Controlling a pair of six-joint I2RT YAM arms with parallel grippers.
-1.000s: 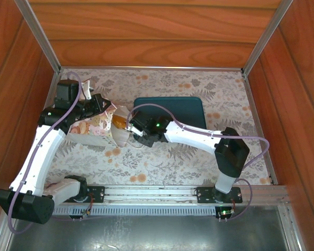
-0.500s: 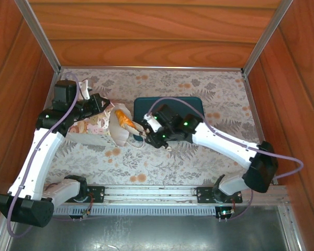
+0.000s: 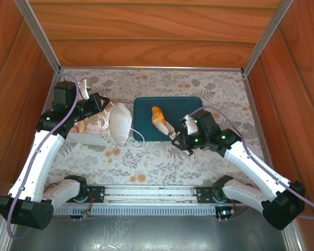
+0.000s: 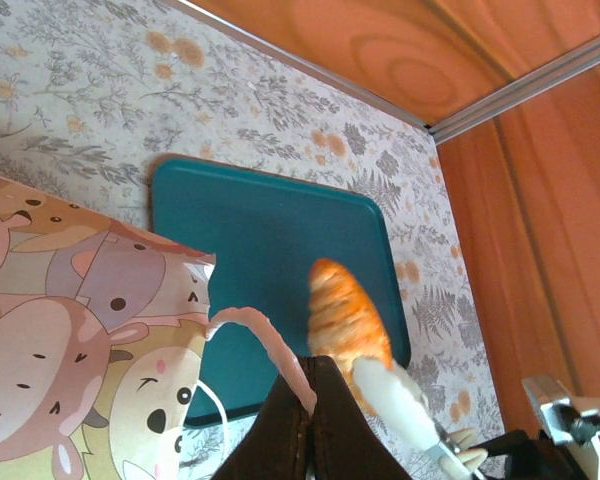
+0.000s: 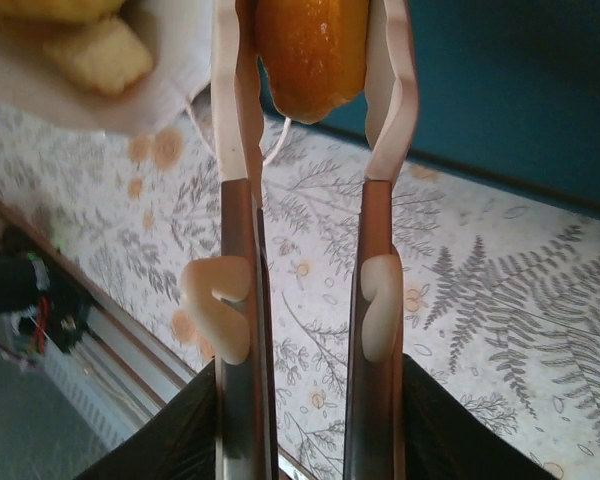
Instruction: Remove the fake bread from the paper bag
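Right tool (image 3: 165,126), seen from above, is closed partway on an orange pastry (image 3: 157,114), one piece of the fake bread, and holds it over the teal tray (image 3: 186,110) on the counter (image 3: 214,83). To the left of the tray the paper bag (image 3: 97,125) lies on its side with its white mouth turned toward the tray and a cord handle (image 3: 138,140) trailing on the cloth. At the bag's far edge is the left tool (image 3: 105,104), whose tips blur into the bag from this height. I judge one piece to be out and close to being set down. It is the one pastry I can find outside the bag, so most of the job remains.

From the left wrist, that tool is pressed fully together on a pinkish strip (image 4: 250,322) curling up from the bag's cartoon-printed side. Whether the strip is trim or handle, I cannot tell. Nor is it clear whether the pastry touches the tray or hangs just above it.

From the right wrist, both pale fingers (image 5: 232,110) press the pastry's sides, and the frame cuts off its upper end and the fingertips. At upper left, yellowish pieces (image 5: 90,55) show inside the bag's mouth, one cropped by the frame. How many more lie deeper is hidden.
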